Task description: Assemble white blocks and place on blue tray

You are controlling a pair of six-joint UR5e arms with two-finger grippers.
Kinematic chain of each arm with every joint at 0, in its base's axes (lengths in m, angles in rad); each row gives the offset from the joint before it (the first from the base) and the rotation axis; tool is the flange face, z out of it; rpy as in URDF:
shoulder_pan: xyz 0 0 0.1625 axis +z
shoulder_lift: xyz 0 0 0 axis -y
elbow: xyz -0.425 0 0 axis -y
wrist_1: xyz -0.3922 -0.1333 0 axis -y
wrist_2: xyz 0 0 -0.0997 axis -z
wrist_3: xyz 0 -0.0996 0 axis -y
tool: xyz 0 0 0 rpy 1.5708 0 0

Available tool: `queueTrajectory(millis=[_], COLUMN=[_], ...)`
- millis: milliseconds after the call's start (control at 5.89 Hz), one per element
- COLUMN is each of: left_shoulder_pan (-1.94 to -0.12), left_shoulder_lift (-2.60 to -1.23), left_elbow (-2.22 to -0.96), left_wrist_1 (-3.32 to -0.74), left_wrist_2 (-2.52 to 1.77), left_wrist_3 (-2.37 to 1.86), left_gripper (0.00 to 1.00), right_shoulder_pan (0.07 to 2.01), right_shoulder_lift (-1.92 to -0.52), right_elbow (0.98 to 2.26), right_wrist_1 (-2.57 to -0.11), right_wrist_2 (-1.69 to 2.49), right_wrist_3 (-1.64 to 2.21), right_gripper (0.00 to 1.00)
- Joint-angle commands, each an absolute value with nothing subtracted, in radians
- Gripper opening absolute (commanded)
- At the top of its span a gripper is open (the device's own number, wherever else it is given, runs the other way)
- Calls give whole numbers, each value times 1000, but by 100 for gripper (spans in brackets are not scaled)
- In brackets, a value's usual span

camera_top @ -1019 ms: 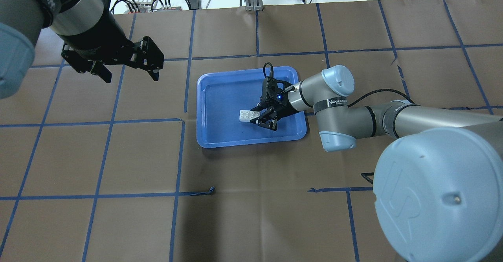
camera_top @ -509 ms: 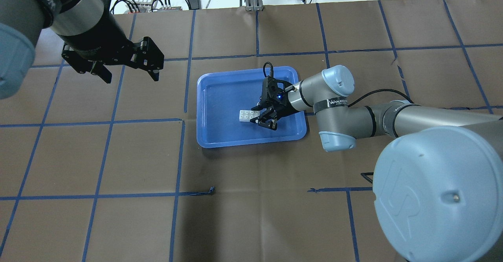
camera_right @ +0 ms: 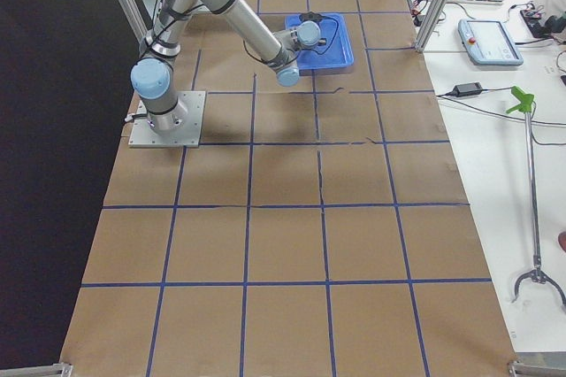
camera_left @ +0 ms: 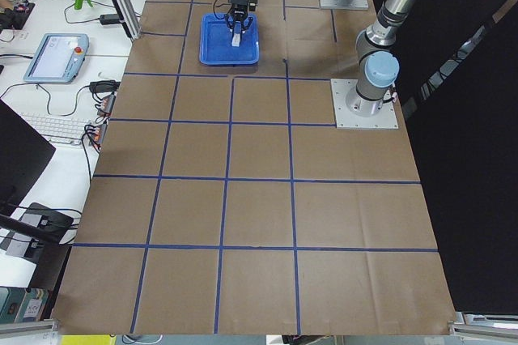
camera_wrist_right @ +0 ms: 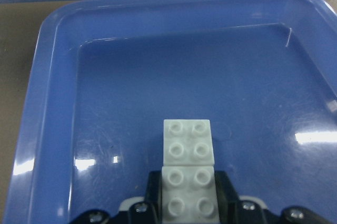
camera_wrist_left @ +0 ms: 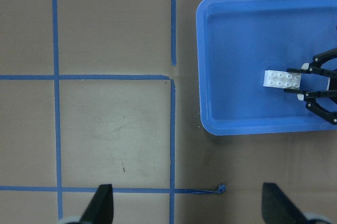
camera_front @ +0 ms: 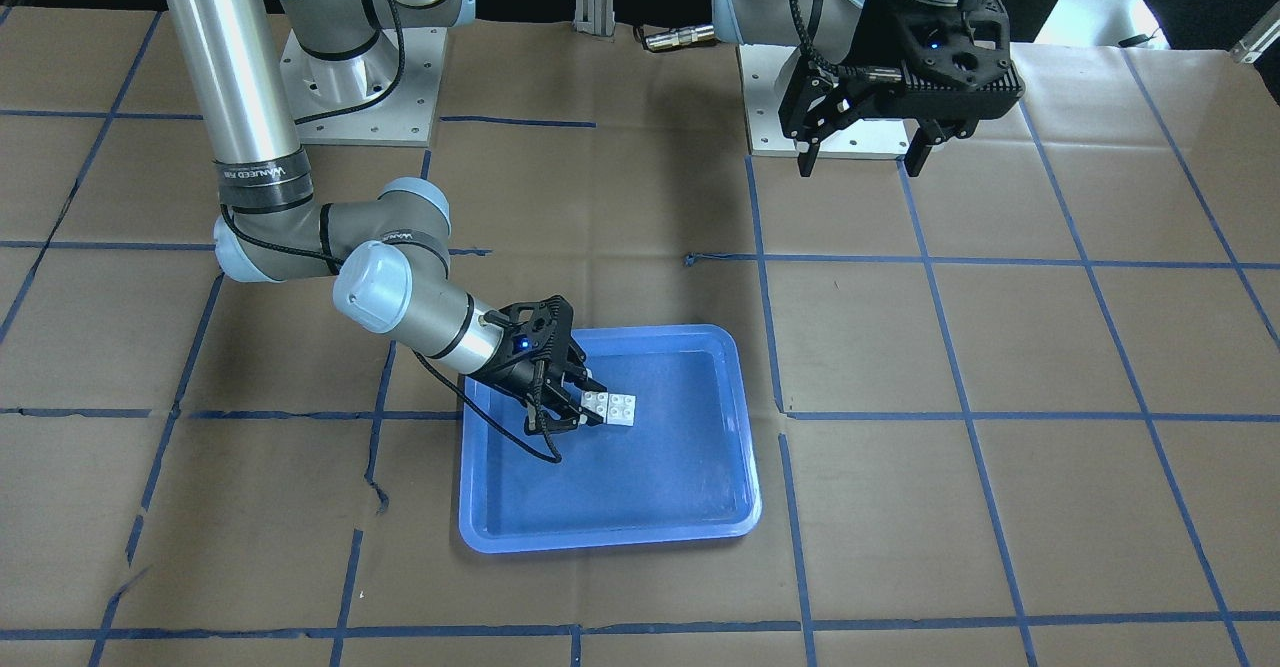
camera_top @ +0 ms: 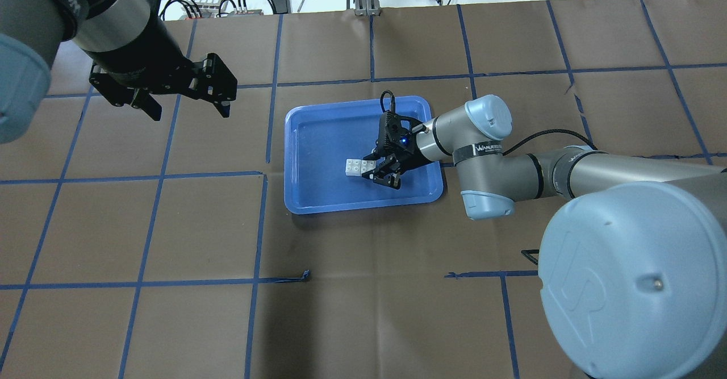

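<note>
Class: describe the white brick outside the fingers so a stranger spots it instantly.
Start at the blue tray. Two white blocks lie end to end on it; pick the brick past the right gripper's fingers, which flank only its twin.

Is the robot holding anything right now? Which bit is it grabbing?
The right gripper pinches the white blocks by the two sides of the brick nearest it, down in the blue tray. The left gripper is open and holds nothing.

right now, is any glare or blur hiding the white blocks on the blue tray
Right wrist view: glare patches on the blue tray floor, yet the white blocks are sharp, studs clear. Left wrist view: even light, blocks crisp. Both side views: blocks too small to resolve.
</note>
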State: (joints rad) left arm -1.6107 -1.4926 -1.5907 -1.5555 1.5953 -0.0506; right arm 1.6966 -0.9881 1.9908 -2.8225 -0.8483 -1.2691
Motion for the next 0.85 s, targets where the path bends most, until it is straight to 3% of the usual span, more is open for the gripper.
queueTrajectory(millis=[0,170,340,679], left_shoulder_pan=[-1611,-1611,-1611,-1611], left_shoulder_lift=[-1493,-1493,-1493,-1493], left_elbow=[-1591,-1591,-1591,-1589], left_wrist_1=[-1555,-1555,-1555,-1555], left_wrist_2=[1595,1595,1595,1595], left_wrist_3=[-51,-51,-51,-51], left_gripper=[99,99,99,99], right_shoulder_pan=[1697,1697,1695,1686], right_shoulder_lift=[-988,-991,-996,-1055], right_elbow=[1990,1988,1980,1912], right_wrist_1=[-2823,-2823,-2823,-2766], right_wrist_2=[-848,-848,-847,-877], right_wrist_3=[-1269,-1266,-1212,-1084], right_gripper=[55,61,100,100])
